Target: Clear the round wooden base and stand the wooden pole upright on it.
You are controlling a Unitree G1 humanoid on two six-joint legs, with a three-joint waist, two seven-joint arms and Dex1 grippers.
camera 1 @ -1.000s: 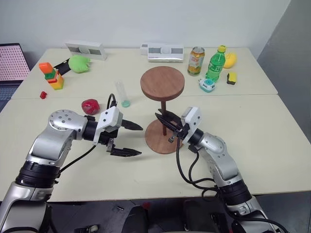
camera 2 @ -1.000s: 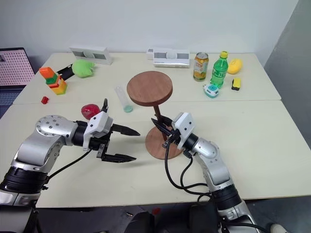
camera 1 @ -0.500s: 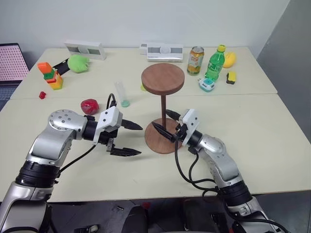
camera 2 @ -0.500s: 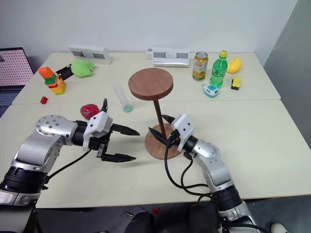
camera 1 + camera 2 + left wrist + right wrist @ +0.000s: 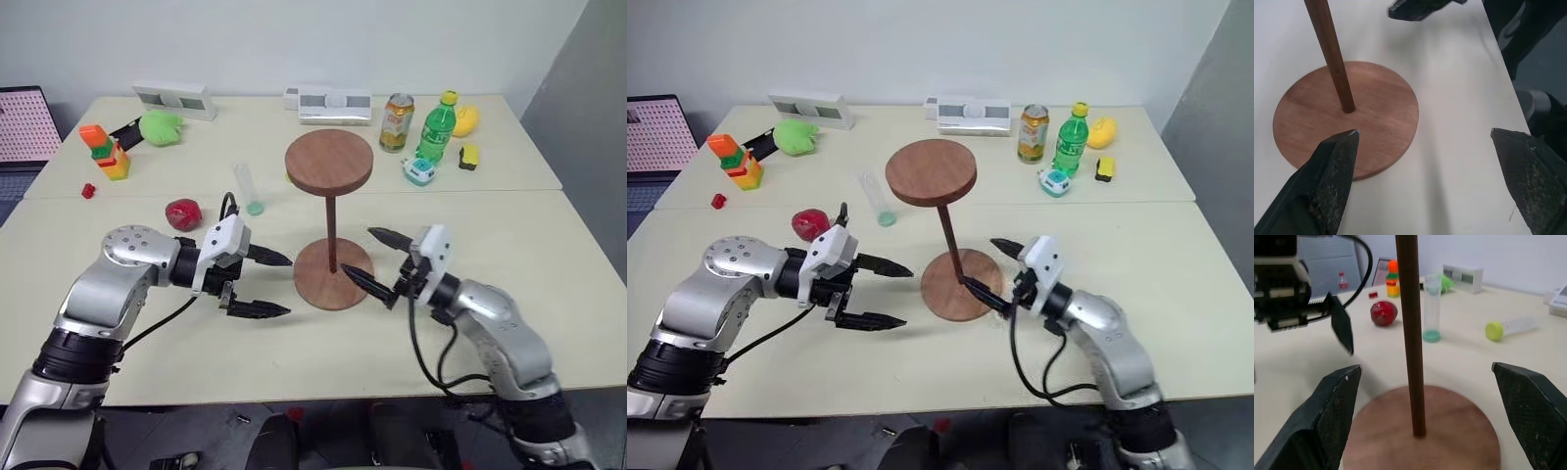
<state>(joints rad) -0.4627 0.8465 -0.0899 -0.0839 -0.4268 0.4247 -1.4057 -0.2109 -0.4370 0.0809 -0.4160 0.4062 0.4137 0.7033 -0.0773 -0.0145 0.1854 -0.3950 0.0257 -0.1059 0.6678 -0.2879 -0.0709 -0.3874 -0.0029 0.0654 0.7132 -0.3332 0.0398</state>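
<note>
Right gripper (image 5: pixel 380 262) has its fingers spread wide, pinching nothing; it sits just beside the round wooden base (image 5: pixel 333 274), tips aimed at it, lower fingertip close to the rim but apart as far as the head views tell; the wooden pole (image 5: pixel 333 231) rises straight ahead of it, between the spread fingers' line of sight in the right wrist view, standing free.

Left gripper (image 5: pixel 260 284) on the base's other side, also spread and empty, near the base, not touching; the two grippers face each other with base and pole between.

Progress: base looks clear, nothing on it but the pole; pole is planted at the base's centre and stands upright by itself with its disc end up; task reads as essentially done; left is only pulling the arms away and confirming it stays up; slight lean possible, hard to judge here.

Look: base is a flat reddish-brown disc with visible grain; pole is thin, dark brown; top disc matches the base in colour and sits level.

Further out: red ball (image 5: pixel 182 212), clear tube (image 5: pixel 245 186), unrelated.
</note>
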